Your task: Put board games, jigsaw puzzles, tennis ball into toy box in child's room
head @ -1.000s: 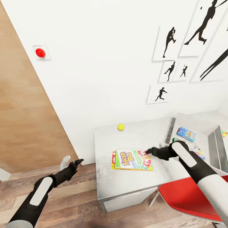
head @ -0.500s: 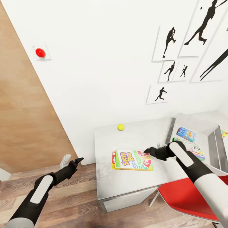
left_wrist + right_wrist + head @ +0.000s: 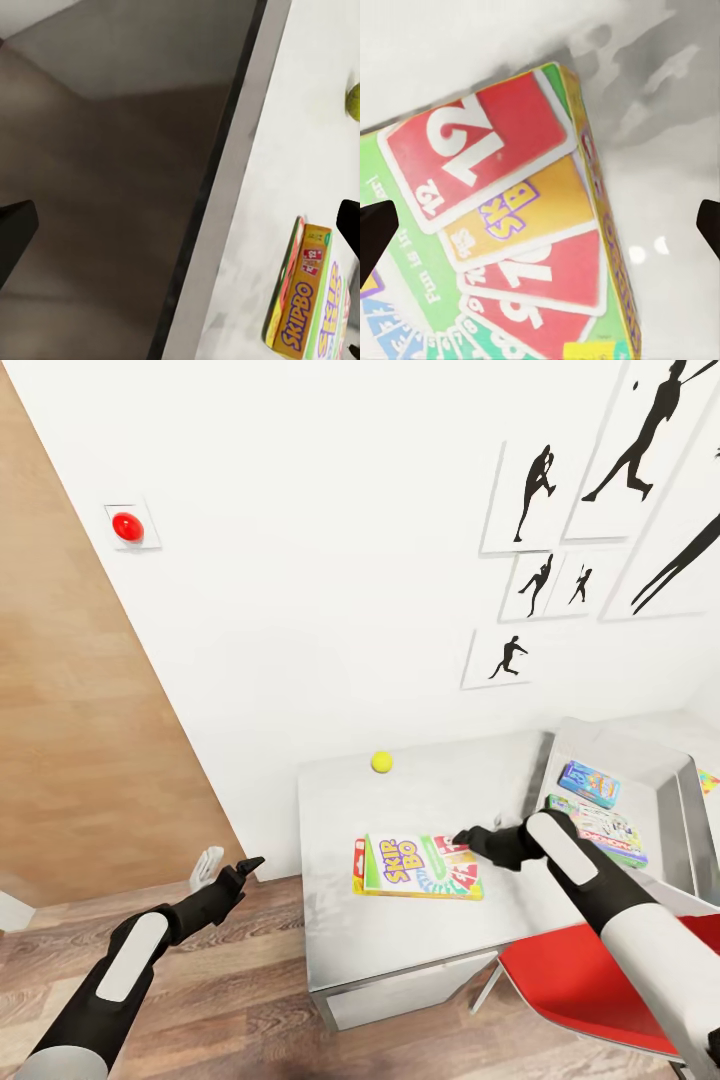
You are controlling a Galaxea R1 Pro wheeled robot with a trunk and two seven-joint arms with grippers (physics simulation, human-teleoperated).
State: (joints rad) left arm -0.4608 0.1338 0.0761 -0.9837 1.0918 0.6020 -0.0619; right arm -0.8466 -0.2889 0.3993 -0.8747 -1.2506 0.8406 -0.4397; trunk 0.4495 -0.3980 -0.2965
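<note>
- Two flat board games, one blue [image 3: 589, 783] and one white-green [image 3: 606, 827], already lie in your pale grey plastic toy box [image 3: 683, 800] at 3 o'clock on the counter [image 3: 420, 930].
- The yellow-green-red Skip-Bo box [image 3: 418, 865] and small yellow tennis ball [image 3: 381, 762] still sit on the counter; I can't make out the puzzles.
- Your right gripper [image 3: 463, 839] hovers over the Skip-Bo's 3 o'clock end, spread wide and empty.
- Your right wrist view shows the lid's cards [image 3: 502, 225] close; the head view shows your left gripper [image 3: 251, 868] over the floor, its opening unclear.

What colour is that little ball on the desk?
Yellow-green; the tennis ball shows best in the head view.
</note>
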